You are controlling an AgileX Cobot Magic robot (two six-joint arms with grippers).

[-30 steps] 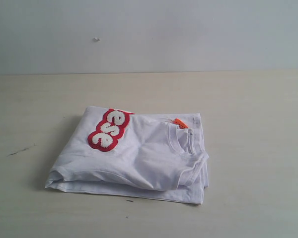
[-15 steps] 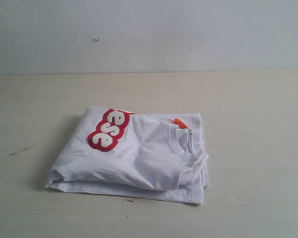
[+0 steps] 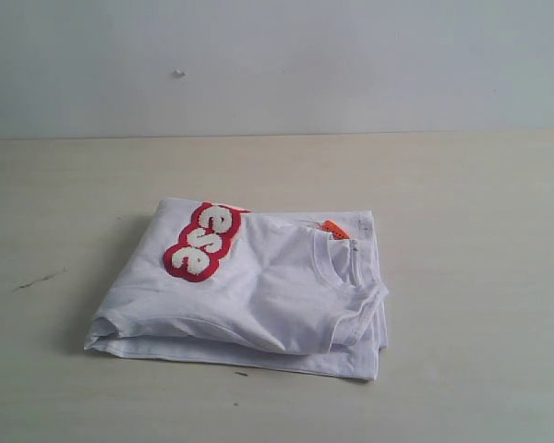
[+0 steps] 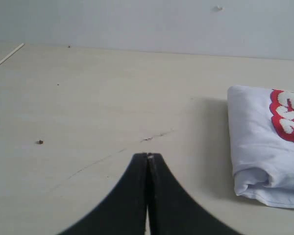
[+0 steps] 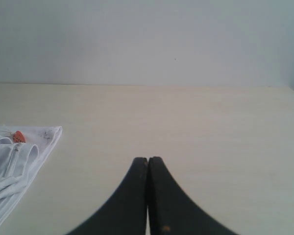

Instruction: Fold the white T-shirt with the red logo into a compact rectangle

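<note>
The white T-shirt (image 3: 258, 295) lies folded mid-desk (image 3: 480, 212), with the red logo (image 3: 201, 242) on top at its far left and the collar (image 3: 337, 263) at the right. The left end effector (image 4: 147, 155) and the right end effector (image 5: 148, 158) are both closed and empty, clear of the shirt.

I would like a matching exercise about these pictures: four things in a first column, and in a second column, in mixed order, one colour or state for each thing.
Column one:
1. T-shirt
2. logo
3. neck tag
4. left gripper

Column two:
A. orange
B. shut, holding nothing
C. white, folded in layers
D. red with white letters

Pairs: 1-C; 2-D; 3-A; 4-B
</note>
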